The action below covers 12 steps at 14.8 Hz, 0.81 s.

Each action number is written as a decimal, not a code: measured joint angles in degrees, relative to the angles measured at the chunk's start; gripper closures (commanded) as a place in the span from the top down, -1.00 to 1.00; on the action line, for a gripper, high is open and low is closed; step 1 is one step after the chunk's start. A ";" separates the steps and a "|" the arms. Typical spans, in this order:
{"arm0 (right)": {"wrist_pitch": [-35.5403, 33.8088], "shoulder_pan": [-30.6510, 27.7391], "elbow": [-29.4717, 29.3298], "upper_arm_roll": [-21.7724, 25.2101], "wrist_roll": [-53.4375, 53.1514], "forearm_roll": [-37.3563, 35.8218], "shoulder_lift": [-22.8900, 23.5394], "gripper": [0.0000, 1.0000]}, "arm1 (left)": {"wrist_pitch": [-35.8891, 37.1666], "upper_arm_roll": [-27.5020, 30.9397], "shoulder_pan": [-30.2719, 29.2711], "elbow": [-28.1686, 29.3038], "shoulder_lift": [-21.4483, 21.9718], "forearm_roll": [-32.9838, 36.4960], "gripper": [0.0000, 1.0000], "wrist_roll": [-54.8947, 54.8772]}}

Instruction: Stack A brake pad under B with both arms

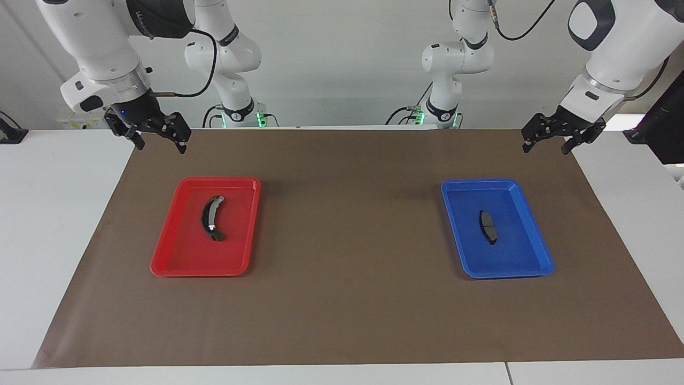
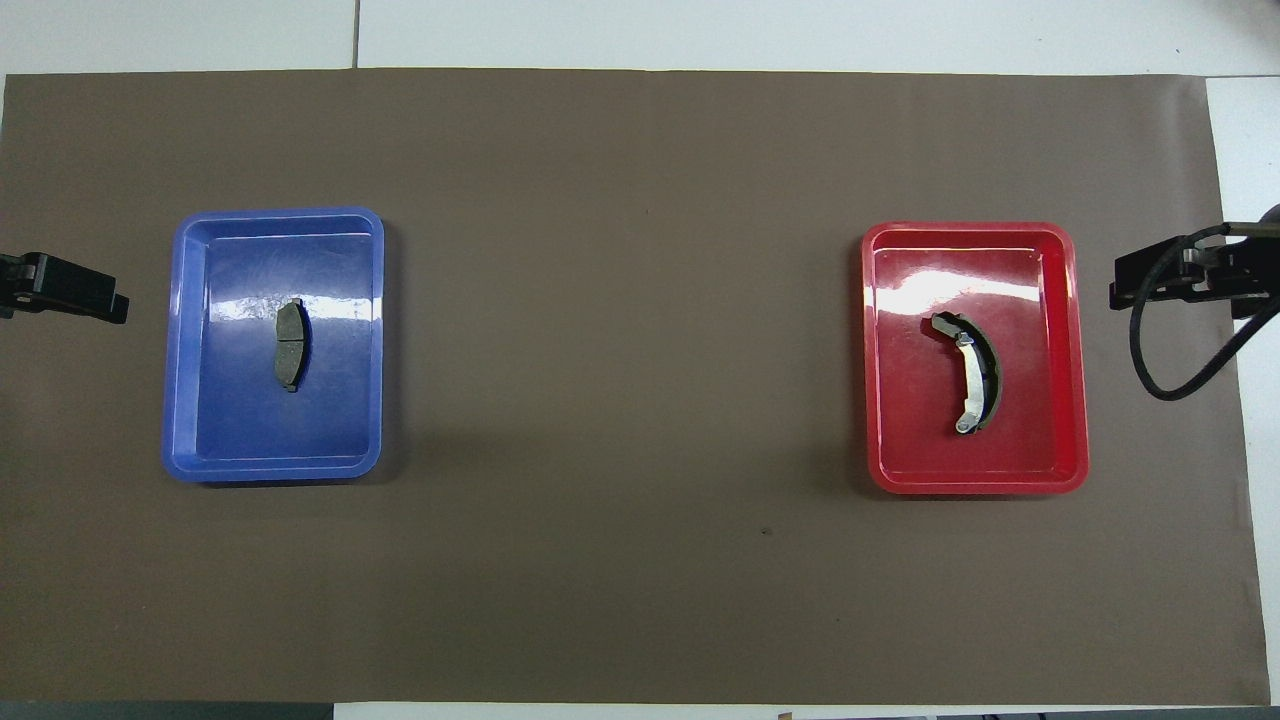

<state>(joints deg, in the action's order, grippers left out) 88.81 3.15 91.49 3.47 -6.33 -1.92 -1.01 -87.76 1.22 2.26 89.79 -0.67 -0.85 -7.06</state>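
Here, my left gripper [image 1: 552, 140] and right gripper [image 1: 153, 135] hang with jaws wide, nothing held. A brake pad [image 1: 487, 226] lies in the blue tray [image 1: 536, 240], B [image 1: 211, 218] in the red tray [image 1: 171, 246], apparently sorted one per arm.

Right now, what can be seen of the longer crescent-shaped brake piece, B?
B is a long, curved black piece with a pale silver-grey metal-looking strip running along its inner curve and pale ends. It lies flat and alone in the red tray, roughly at the tray's middle, its length running from nearer the robots to farther from them. Only the tray floor touches it. No gripper is near it, and the short pad sits apart in another tray.
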 measured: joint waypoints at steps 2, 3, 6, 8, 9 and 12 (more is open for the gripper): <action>0.00 0.00 0.00 0.00 0.00 0.00 0.00 1.00 | 0.00 0.00 0.05 0.07 0.00 0.00 0.98 0.00; 0.00 0.00 0.00 0.00 0.00 0.00 0.00 1.00 | 0.00 0.00 0.06 0.16 0.02 0.00 0.98 0.00; 0.00 0.00 0.00 0.00 0.00 0.00 0.00 1.00 | 0.00 0.00 0.10 1.21 0.42 0.00 0.98 0.00; 0.00 0.00 0.00 0.00 0.00 0.00 0.00 1.00 | 0.00 0.00 0.17 1.76 0.74 0.00 0.98 0.00; 0.00 0.00 0.00 0.00 0.00 0.00 0.00 1.00 | 0.00 0.00 0.19 1.90 0.88 0.00 0.98 0.00; 0.00 0.00 0.00 0.00 0.00 0.00 0.00 1.00 | -0.01 0.00 0.22 2.11 1.16 0.00 0.98 0.00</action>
<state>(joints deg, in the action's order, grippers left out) 88.81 3.14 91.49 3.47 -6.32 -1.92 -1.01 -87.77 1.22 2.49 91.90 0.49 -0.85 -7.06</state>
